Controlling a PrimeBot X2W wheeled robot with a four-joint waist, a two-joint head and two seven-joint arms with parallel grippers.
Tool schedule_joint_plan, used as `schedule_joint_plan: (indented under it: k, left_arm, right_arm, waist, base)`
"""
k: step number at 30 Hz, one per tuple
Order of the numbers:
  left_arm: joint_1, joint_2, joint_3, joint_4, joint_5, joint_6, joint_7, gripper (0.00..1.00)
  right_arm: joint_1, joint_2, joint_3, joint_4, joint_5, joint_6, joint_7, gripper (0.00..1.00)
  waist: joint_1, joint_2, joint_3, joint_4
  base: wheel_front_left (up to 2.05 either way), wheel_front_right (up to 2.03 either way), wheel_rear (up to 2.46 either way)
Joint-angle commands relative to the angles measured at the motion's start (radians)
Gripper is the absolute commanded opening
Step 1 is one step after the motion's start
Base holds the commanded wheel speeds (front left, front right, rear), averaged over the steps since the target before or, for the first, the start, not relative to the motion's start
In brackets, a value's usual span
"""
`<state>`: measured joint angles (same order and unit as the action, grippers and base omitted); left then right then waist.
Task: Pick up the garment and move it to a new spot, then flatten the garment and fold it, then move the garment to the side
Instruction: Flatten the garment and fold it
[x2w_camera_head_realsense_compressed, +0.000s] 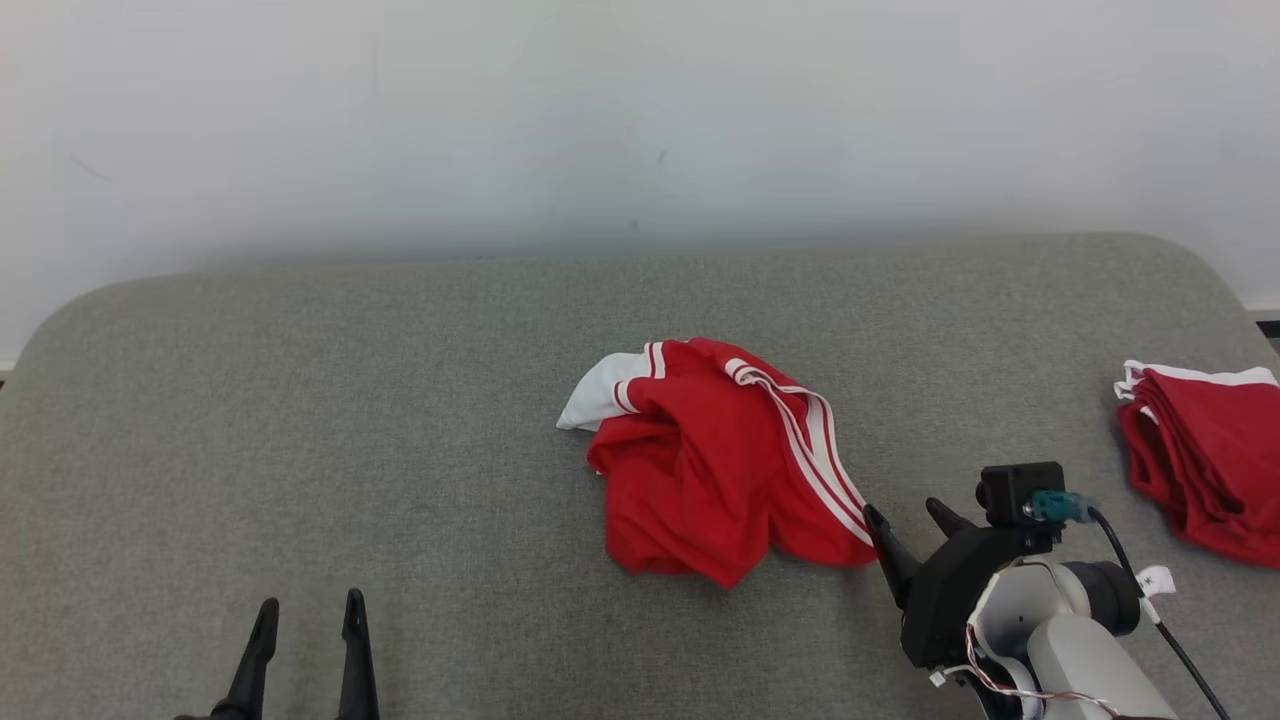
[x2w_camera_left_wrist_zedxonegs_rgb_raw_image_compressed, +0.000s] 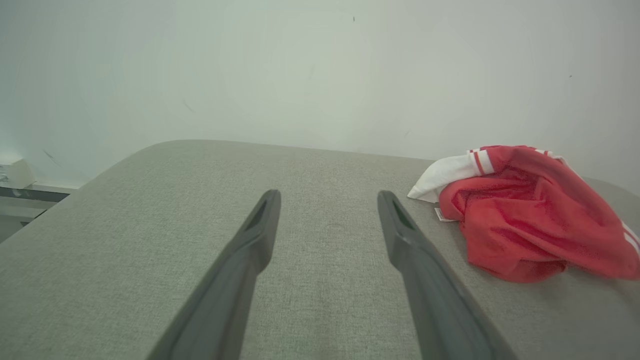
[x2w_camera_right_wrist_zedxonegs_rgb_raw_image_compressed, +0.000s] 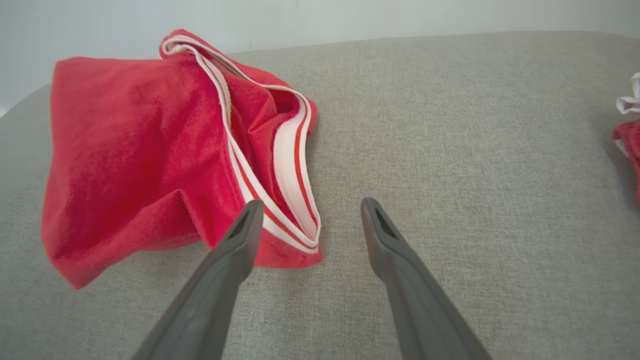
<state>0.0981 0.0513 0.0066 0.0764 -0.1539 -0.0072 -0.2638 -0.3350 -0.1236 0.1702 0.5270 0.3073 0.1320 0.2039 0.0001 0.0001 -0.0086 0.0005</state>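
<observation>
Left gripper (x2w_camera_head_realsense_compressed: 310, 600): we see it low at the left of the head view, pointing up, jaws wide with nothing between them. It sits over bare table (x2w_camera_head_realsense_compressed: 300, 420), well apart from the garment (x2w_camera_head_realsense_compressed: 700, 470).
Right gripper (x2w_camera_head_realsense_compressed: 900, 507): we find it low at the right, angled toward the garment, jaws wide and empty. In its wrist view the jaw on that view's left overlaps the striped hem, but we cannot tell whether it touches the cloth.
Garment: red with white stripes and a white patch at its far left corner. It is crumpled in a loose heap near the middle of the table, a little right of centre. We see a white-and-red band running down its right side to the near edge, just beside the right gripper.
Second cloth (x2w_camera_head_realsense_compressed: 1210, 460): red with white trim, lying at the table's right edge, well apart from the garment.
Table: grey woven cover with rounded far corners.
Wall (x2w_camera_head_realsense_compressed: 600, 100): pale and plain, behind the table.
</observation>
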Motion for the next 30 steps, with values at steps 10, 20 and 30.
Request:
schedule_joint_plan:
  k: [10,20,30]
  left_arm:
    - [-0.076,-0.001,-0.007,-0.007,-0.001,-0.006,-0.001,1.00]
    - [-0.085,-0.001,-0.004,0.007,-0.004,0.002,-0.001,1.00]
    - [-0.064,-0.001,0.007,0.007,-0.009,0.005,-0.001,1.00]
  right_arm:
    - [-0.145,-0.021,0.060,0.216,0.128,-0.003,0.105,1.00]
    - [-0.200,-0.035,0.177,0.178,0.240,-0.003,-0.013,0.00]
    - [-0.351,-0.001,0.310,-0.061,0.434,-0.003,-0.064,0.00]
  waist:
    - [-0.0001,-0.0001,0.105,0.072]
    - [-0.0001,-0.0001,0.105,0.078]
    - [-0.0001,-0.0001,0.060,0.044]
  base:
    - [0.00,0.00,0.00]
    - [0.00,0.00,0.00]
    - [0.00,0.00,0.00]
